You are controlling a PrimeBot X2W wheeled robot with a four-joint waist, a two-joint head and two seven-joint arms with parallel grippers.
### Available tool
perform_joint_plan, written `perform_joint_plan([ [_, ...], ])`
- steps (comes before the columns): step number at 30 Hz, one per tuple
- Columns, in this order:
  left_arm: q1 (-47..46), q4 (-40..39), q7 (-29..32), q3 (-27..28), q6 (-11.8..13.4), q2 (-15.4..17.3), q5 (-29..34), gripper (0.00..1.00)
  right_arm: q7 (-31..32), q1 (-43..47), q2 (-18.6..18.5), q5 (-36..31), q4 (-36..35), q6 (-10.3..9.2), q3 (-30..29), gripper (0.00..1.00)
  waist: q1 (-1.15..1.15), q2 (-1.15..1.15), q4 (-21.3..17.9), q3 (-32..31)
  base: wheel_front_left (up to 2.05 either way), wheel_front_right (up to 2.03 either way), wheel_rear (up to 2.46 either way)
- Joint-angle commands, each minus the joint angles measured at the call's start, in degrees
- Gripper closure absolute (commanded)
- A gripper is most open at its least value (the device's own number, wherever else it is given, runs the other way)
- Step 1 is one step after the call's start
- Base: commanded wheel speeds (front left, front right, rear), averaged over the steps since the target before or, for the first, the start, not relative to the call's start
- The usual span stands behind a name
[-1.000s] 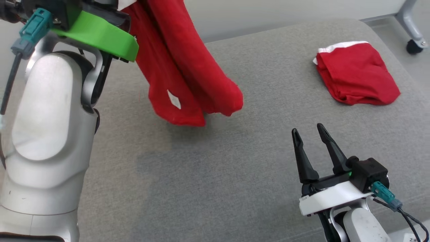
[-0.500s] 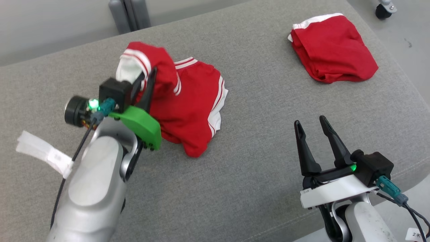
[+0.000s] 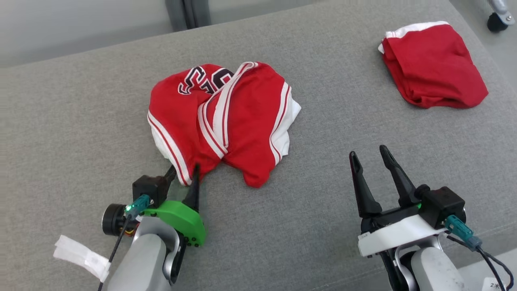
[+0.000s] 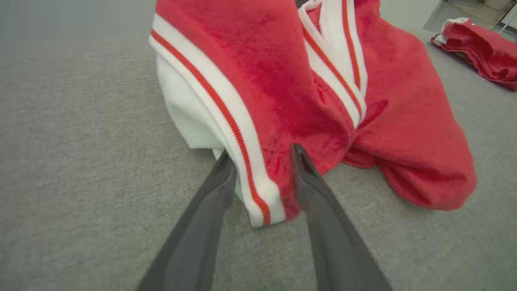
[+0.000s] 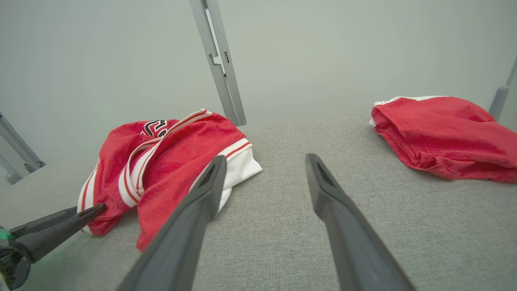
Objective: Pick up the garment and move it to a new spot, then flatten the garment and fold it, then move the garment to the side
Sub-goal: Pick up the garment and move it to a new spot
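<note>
Head view: garment lies bunched mid-cushion, nearer the far edge. It is a red jersey with white-and-red striped trim, dark numerals partly showing and white lining exposed at its left. Left end effector sits at the near hem. Right end effector is wide open and empty by the near right edge, probably parked for flattening. Folded red cloth lies at the far right corner.

Left wrist view: fingers partly open, with the striped hem between them, apparently unpinched.

Right wrist view: jersey doubled over itself; judged to need spreading.
</note>
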Motion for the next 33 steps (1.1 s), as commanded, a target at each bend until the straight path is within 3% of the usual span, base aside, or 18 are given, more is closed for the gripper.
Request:
perform_joint_plan([
  [1,2.39,-1.90,-0.52,0.75,1.27,-0.32,-0.10,0.00,-0.16,1.01,-0.09,-0.52,0.31,-0.06,0.31,0.00,0.00,0.00,3.97,-4.29,0.00,0.00,0.00],
  [6,11.31,-15.84,-0.61,5.20,3.47,-0.56,0.36,0.00,-0.16,2.77,-0.09,-0.45,0.93,-0.06,0.75,0.00,0.00,0.00,7.54,-7.85,0.00,0.00,0.00],
  [11,21.77,-29.93,-0.63,10.44,5.49,-0.84,5.10,0.00,-0.16,4.37,-0.11,-0.55,1.83,-0.06,2.51,0.00,0.00,0.00,9.59,-11.19,0.00,0.00,0.00],
  [17,30.80,-39.92,-0.58,13.90,4.80,-0.99,8.88,0.00,-0.16,6.40,-0.12,-0.61,1.47,-0.06,3.82,0.00,0.00,0.00,10.50,-14.30,0.00,0.00,0.00],
  [21,35.36,-42.77,-0.58,13.27,4.10,-0.99,9.91,0.00,-0.16,8.91,-0.11,-0.81,1.69,-0.06,3.49,0.00,0.00,0.00,10.84,-16.57,0.00,0.00,0.00],
  [28,39.75,-43.81,-0.59,12.84,6.40,-0.96,10.00,0.00,-0.16,12.28,-0.08,-1.21,2.22,-0.06,1.84,0.00,0.00,0.00,10.58,-18.49,0.00,0.00,0.00],
  [33,40.36,-43.37,-0.59,12.48,6.51,-0.95,9.91,0.00,-0.16,13.01,-0.07,-1.17,2.11,-0.06,0.84,0.00,0.00,0.00,10.43,-18.86,0.00,0.00,0.00],
])
